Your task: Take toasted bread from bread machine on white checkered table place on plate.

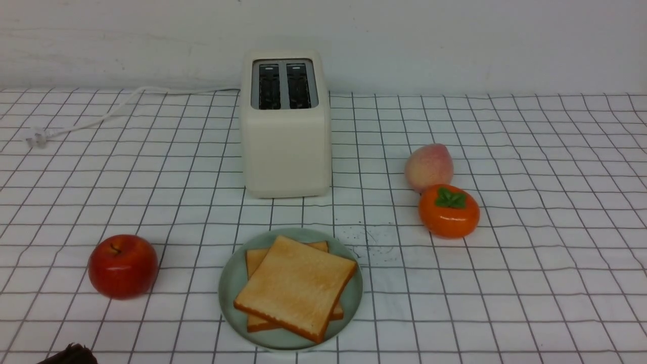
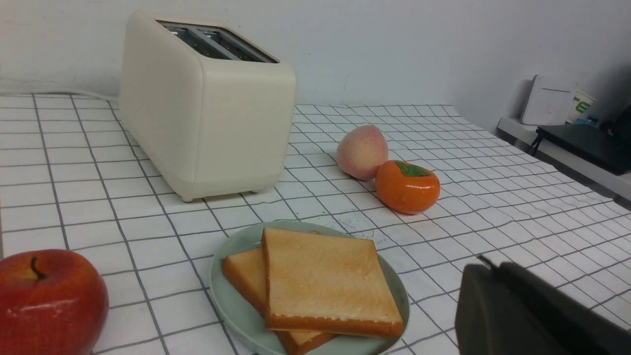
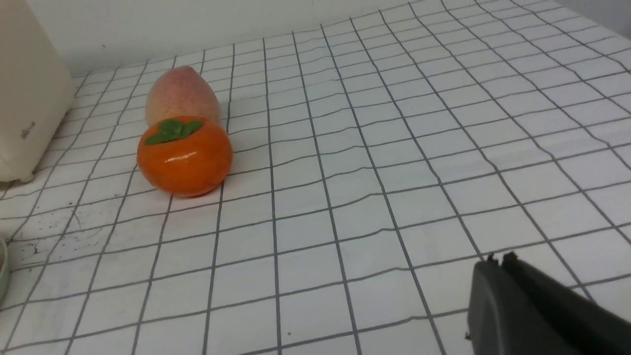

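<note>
Two slices of toasted bread (image 1: 295, 285) lie stacked on the mint-green plate (image 1: 229, 290) near the front of the white checkered table (image 1: 530, 263); the lower slice (image 1: 255, 259) peeks out at the back left. Behind the plate stands the cream bread machine (image 1: 285, 131), and both of its slots look empty. In the left wrist view my left gripper (image 2: 490, 265) is shut and empty, beside the plate (image 2: 231, 301) and apart from the toast (image 2: 320, 276). In the right wrist view my right gripper (image 3: 499, 258) is shut and empty over bare cloth.
A red apple (image 1: 123, 265) sits left of the plate. A peach (image 1: 428, 167) and an orange persimmon (image 1: 449, 217) touch each other to the right of the toaster. The white cord and plug (image 1: 38, 136) trail off at the back left. A wall closes the back.
</note>
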Available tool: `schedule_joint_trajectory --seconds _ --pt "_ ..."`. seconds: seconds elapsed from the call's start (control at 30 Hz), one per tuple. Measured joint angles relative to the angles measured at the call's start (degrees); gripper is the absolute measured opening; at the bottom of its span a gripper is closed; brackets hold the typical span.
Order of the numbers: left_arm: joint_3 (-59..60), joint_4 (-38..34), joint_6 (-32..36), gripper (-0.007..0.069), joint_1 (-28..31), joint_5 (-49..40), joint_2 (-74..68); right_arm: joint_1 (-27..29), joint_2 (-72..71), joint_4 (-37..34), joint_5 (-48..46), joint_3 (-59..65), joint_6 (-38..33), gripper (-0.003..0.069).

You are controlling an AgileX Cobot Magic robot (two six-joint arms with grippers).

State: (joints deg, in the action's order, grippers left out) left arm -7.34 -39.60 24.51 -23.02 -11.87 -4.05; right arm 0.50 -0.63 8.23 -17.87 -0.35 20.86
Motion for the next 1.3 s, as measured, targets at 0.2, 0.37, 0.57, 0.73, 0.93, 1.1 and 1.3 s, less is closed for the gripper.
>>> schedule_joint_trajectory --seconds 0.2,0.37,0.57,0.73,0.93,1.1,1.3 --pt "0.00 -0.15 0.00 -0.0011 0.00 0.00 0.00 0.00 0.00 -9.69 -0.24 1.78 -15.87 -0.0020" --pt "0.00 -0.15 0.00 -0.0006 0.00 0.00 0.00 0.00 0.00 -12.07 -3.18 1.61 -21.27 -0.0020" --pt "0.00 -0.17 0.00 -0.0002 0.00 0.00 0.00 0.00 0.00 -12.33 -3.68 1.51 -21.68 -0.0020" --pt "0.00 -0.17 0.00 0.0001 0.00 0.00 0.00 0.00 0.00 -12.33 -3.73 1.51 -21.81 -0.0020" --pt "0.00 -0.17 0.00 0.0005 0.00 0.00 0.00 0.00 0.00 -12.33 -3.90 1.44 -21.81 -0.0020" --pt "0.00 -0.22 0.00 0.0011 0.00 0.00 0.00 0.00 0.00 -12.33 -3.96 1.44 -21.81 -0.0018" --pt "0.00 -0.22 0.00 0.0015 0.00 0.00 0.00 0.00 0.00 -12.33 -4.03 1.43 -21.81 -0.0015"
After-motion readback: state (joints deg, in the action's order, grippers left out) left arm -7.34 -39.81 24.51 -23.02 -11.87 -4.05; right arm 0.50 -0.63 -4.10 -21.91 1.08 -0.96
